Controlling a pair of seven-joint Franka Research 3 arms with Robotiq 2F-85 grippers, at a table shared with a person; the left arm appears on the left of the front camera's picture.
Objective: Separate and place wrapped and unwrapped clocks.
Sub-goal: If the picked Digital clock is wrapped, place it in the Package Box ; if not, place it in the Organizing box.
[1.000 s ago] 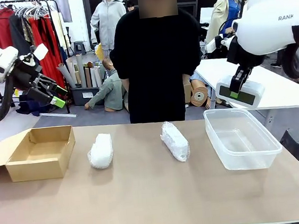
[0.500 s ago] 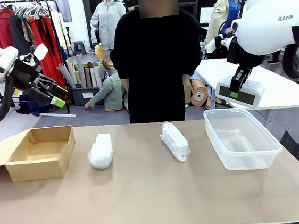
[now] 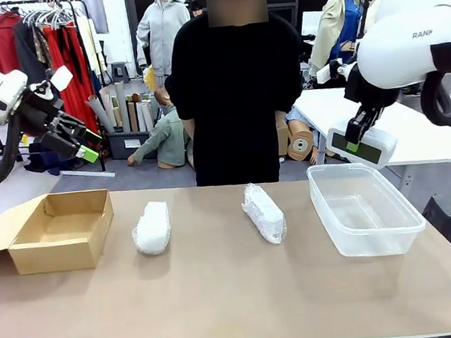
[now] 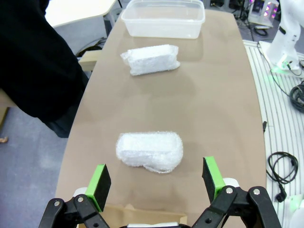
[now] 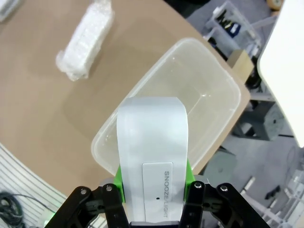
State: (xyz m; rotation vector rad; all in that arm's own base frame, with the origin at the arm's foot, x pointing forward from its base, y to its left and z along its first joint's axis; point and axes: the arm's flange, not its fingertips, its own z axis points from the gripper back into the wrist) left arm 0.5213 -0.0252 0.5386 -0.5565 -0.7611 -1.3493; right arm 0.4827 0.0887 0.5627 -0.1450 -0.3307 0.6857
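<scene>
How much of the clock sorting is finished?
Nothing is sorted yet: the box and the tub are both empty. In hand: the right jaws are shut on the bare clock, held over the tub. Left to do: both wrapped bundles lie on the table, and the left jaws hang open, holding nothing.

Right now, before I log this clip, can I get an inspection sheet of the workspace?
Surface: brown table, no marks seen.
Job's things: left wrapped bundle and right wrapped bundle lie apart mid-table; bare clock held in the air by the clear tub; cardboard box open.
Clutter: nothing seen.
Grippers: left gripper open, raised near the box; right gripper shut on the clock.
Cables: black hose on the left arm; floor cables.
Surroundings: person at far edge; clothes rack behind.
</scene>
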